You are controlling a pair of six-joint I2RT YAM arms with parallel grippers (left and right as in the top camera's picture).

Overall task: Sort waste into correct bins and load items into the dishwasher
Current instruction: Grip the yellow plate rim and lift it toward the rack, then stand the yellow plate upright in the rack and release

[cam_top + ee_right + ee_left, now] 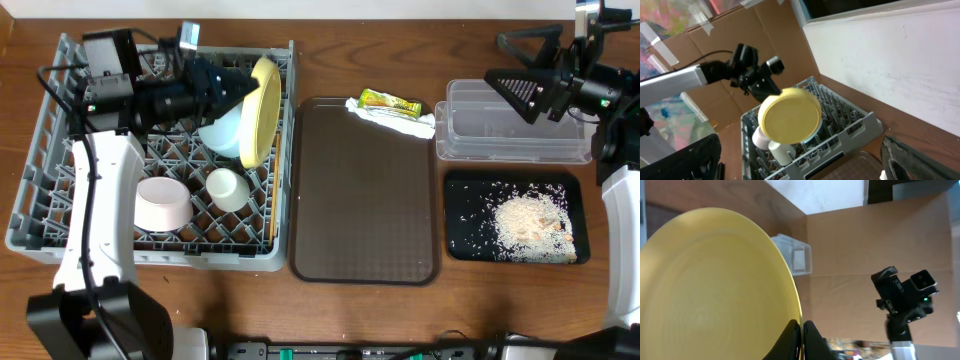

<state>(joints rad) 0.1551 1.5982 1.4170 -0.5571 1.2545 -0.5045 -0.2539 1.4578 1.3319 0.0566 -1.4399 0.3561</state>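
My left gripper [240, 88] is shut on the rim of a yellow plate [262, 110], holding it on edge over the grey dish rack [285, 150]. The plate fills the left wrist view [710, 285], pinched between the fingers [802, 337], and shows face-on in the right wrist view [790, 116]. A light blue bowl [222, 130], a pink bowl [162, 203] and a white cup [227, 188] sit in the rack. My right gripper [525, 70] is open and empty above the clear bin [515, 148]. A yellow-green wrapper [390, 103] lies on white paper behind the brown tray [365, 190].
A black tray [460, 215] at the right holds spilled rice and crumbs [530, 220]. The rack fills the table's left side. In the right wrist view the rack [860, 125] and my left arm [685, 80] show below cardboard walls.
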